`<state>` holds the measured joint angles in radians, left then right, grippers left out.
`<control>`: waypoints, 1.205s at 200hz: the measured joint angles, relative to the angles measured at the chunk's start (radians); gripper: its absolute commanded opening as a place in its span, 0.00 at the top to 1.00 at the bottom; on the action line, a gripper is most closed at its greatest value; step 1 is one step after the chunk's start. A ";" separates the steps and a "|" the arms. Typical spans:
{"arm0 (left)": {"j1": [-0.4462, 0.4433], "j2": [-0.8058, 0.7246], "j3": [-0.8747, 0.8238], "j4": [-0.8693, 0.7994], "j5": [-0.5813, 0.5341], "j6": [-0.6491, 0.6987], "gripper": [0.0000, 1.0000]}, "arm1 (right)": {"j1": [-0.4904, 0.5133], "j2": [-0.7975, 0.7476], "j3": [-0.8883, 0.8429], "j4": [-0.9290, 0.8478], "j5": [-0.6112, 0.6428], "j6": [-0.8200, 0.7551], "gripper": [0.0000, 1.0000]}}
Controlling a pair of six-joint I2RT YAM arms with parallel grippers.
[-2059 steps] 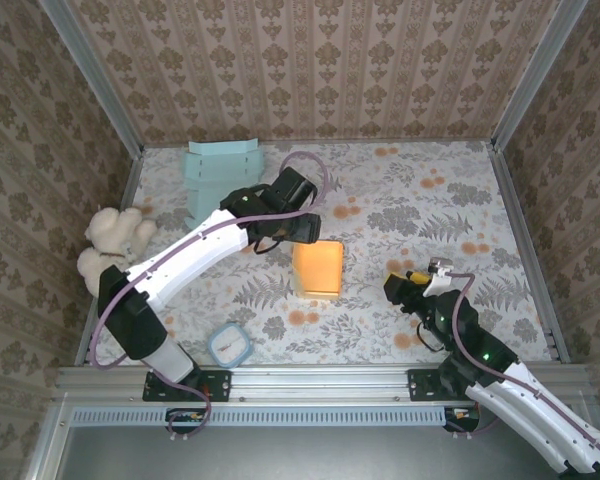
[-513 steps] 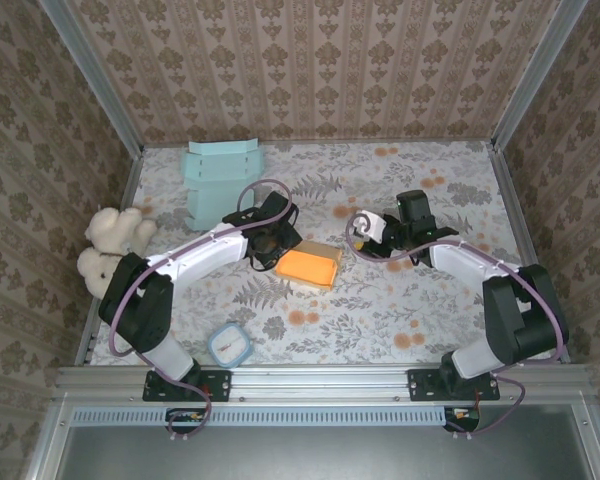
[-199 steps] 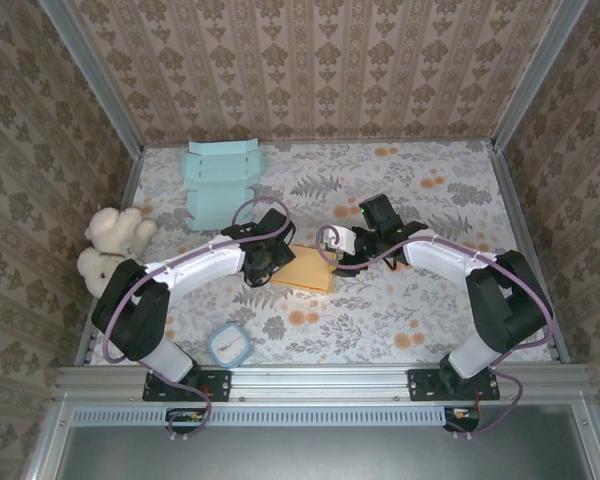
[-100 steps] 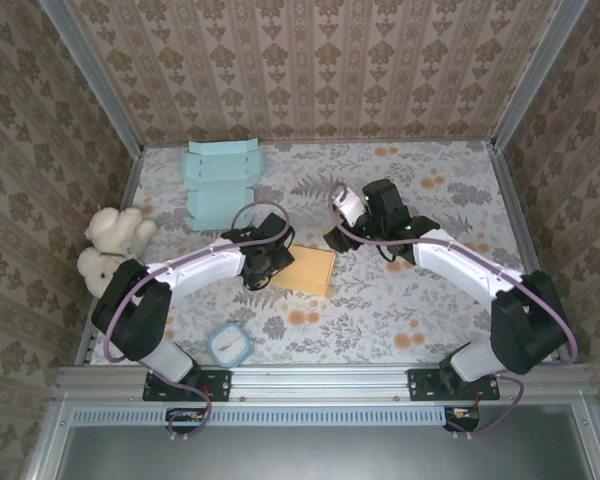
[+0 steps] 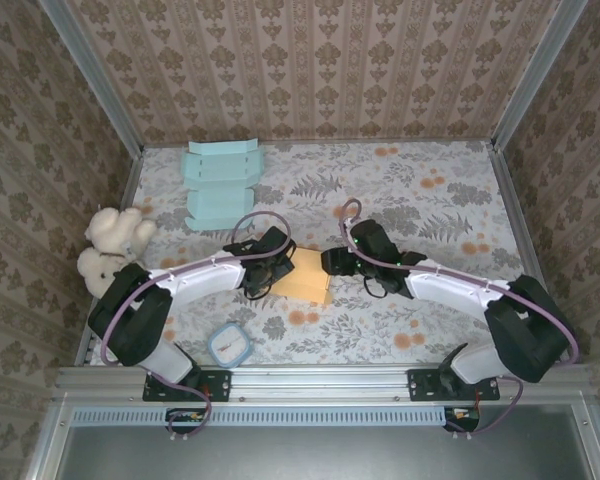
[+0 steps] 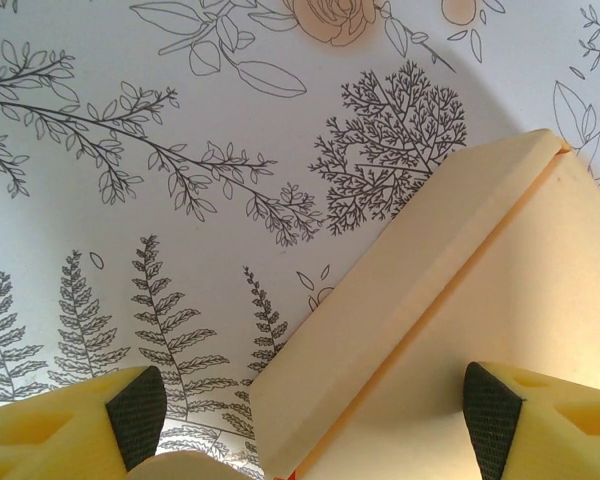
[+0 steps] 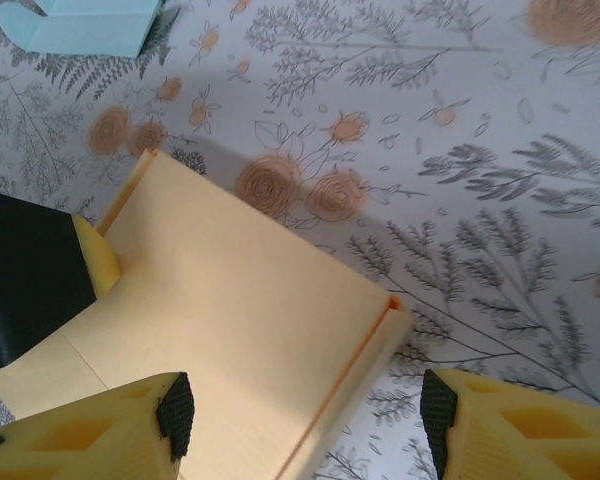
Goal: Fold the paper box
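Note:
The paper box (image 5: 303, 277) is pale orange and lies flat on the floral table (image 5: 430, 210) between the two arms. My left gripper (image 5: 276, 270) is at its left edge and stands open. In the left wrist view the left gripper (image 6: 315, 430) straddles a folded flap of the box (image 6: 460, 300), one finger over the table, the other over the box. My right gripper (image 5: 333, 262) is open at the box's right edge. In the right wrist view the right gripper (image 7: 308, 415) spans that edge of the box (image 7: 240, 300), and a left finger (image 7: 95, 262) shows beyond.
A light blue flat paper box (image 5: 221, 183) lies at the back left, seen also as the blue box (image 7: 90, 25) from the right wrist. A white plush toy (image 5: 112, 240) sits by the left wall. A small blue-rimmed square dish (image 5: 229, 345) lies near the front edge.
The right gripper lifted toward the back, then came forward and down to the box's right edge. The left gripper came down to the box's left edge. The box shifted a little forward.

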<state>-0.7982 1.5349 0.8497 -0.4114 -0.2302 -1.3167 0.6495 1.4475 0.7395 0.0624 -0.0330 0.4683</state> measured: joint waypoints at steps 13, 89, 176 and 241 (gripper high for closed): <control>-0.003 -0.004 -0.008 0.009 -0.006 0.000 0.20 | 0.008 0.038 0.000 0.020 0.004 0.013 0.36; -0.008 -0.076 -0.051 -0.053 -0.068 -0.001 0.07 | 0.023 0.187 0.000 0.124 0.039 0.060 0.37; -0.023 -0.269 -0.083 -0.109 -0.056 -0.092 0.01 | 0.031 0.182 -0.049 0.219 0.065 0.067 0.37; -0.026 -0.159 -0.038 -0.066 -0.035 -0.123 0.04 | 0.032 0.190 -0.054 0.240 0.065 0.067 0.37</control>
<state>-0.8242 1.3758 0.8116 -0.4778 -0.2657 -1.4399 0.6815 1.6375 0.6853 0.3019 0.0319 0.5354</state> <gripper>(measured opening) 0.966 0.628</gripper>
